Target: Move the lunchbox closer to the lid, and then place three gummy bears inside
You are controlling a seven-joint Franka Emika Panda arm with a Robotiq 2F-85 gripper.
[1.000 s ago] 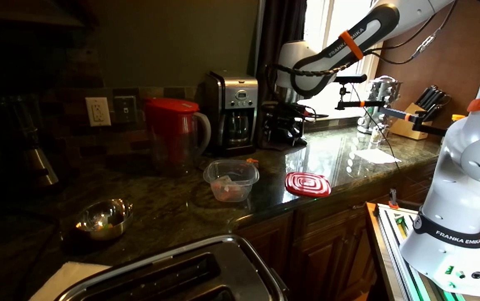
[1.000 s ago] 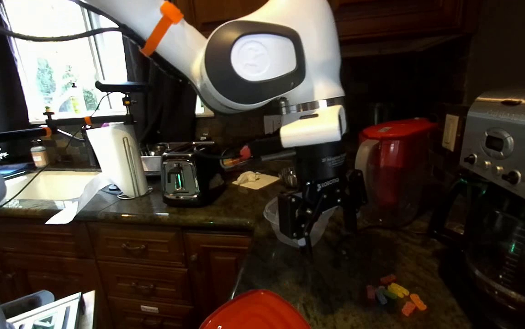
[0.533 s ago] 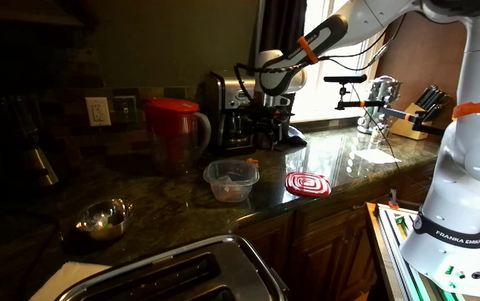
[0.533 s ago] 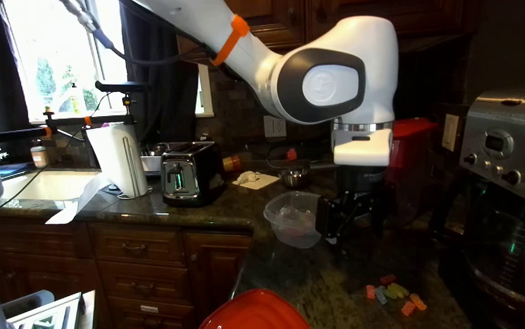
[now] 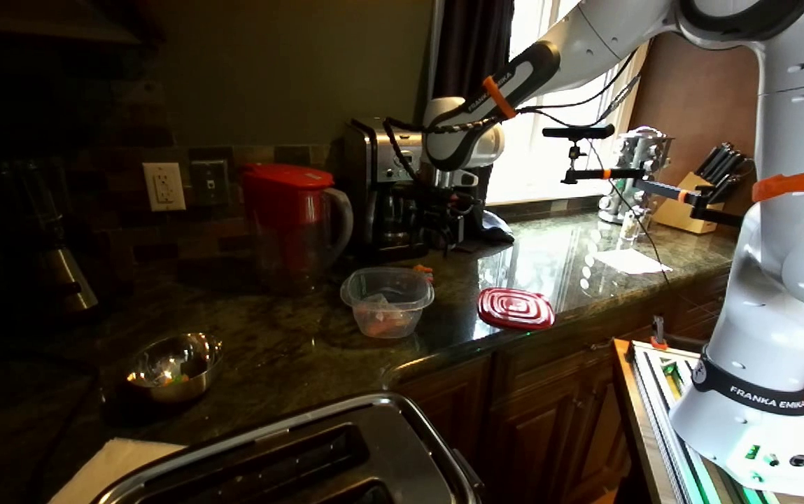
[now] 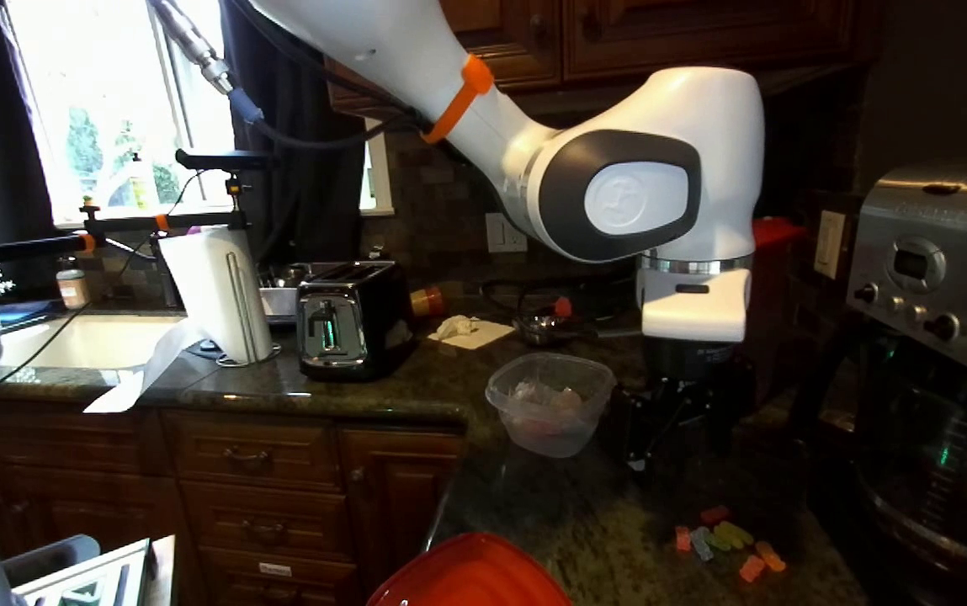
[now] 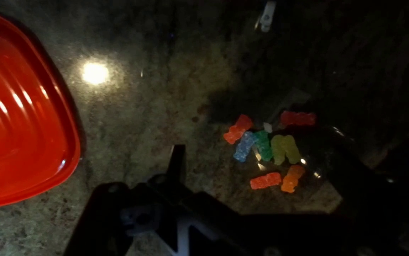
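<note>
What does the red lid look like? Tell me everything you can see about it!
The red lid is squarish, with rounded corners and a rim around it. It looks like shiny plastic, and its ridges make rings inside rings that catch the light. It lies flat on the speckled, stone-looking countertop, close to the edge. As far as I can see, only the countertop touches it; the clear lunchbox stands apart from it.

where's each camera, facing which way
An exterior view: near the silver coffee maker, facing the chrome toaster; white arm, black gripper show.
An exterior view: by the toaster, facing the coffee maker; arm, gripper, white base show.
Wrist-mounted: facing down at multicoloured gummy bears; gripper finger shows.
Both exterior views share a clear plastic tub.
</note>
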